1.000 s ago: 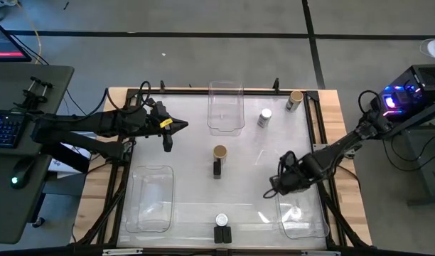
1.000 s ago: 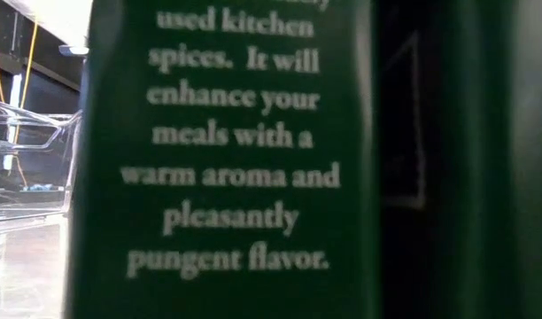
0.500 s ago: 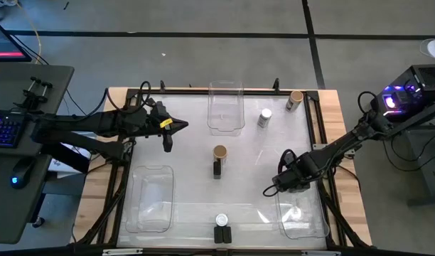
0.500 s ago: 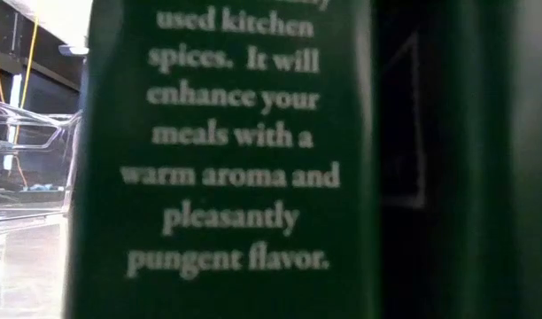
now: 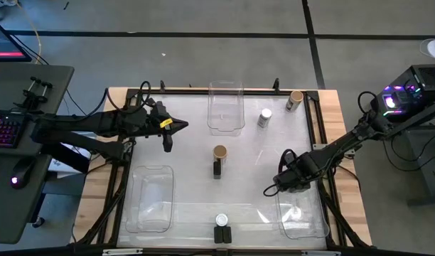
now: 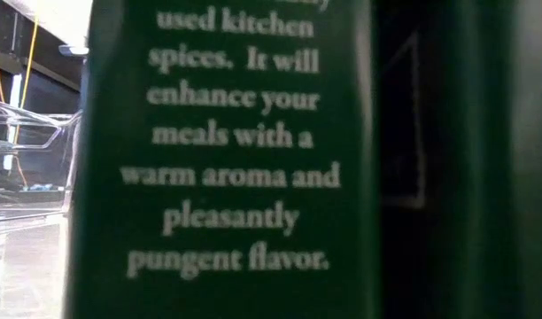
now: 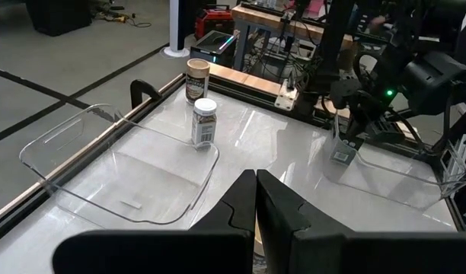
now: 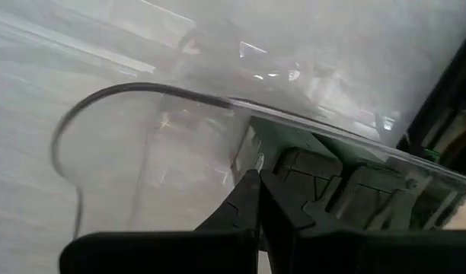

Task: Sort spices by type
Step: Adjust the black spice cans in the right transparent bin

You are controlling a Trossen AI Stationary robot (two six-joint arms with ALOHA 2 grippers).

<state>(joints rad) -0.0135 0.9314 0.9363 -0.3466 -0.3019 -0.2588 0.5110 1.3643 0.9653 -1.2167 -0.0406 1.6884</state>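
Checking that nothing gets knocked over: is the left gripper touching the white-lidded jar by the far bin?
Apart. In the left wrist view the shut left gripper sits well short of the white-lidded jar, with bare table between them.

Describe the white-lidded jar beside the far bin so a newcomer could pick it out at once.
Find the clear bin at the table's far edge, in the middle. Just right of it stands the jar, upright, between the bin and a tan-lidded jar in the far right corner. Its white lid sets it apart from that neighbour.
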